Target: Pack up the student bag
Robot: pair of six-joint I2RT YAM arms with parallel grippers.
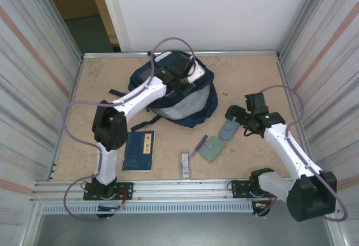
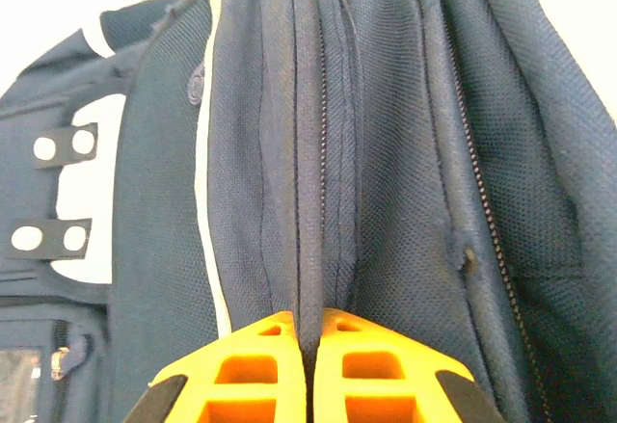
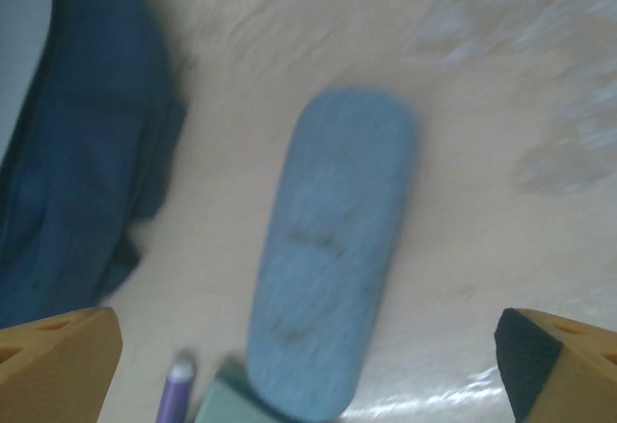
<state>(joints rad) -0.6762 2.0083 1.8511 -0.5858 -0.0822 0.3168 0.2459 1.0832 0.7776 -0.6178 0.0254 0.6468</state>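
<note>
2 grippers are seen. A fold of the student bag (image 1: 179, 108), laid at the back of the table (image 1: 247, 83), is pinched by the left gripper (image 2: 307, 365). The right gripper (image 3: 307, 346) is held wide open over a blue thing (image 3: 328, 250), maybe a case.

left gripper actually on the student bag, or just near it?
Touching. Left wrist view: the orange fingers of the left gripper pinch a ridge of the student bag fabric, no gap.
</note>
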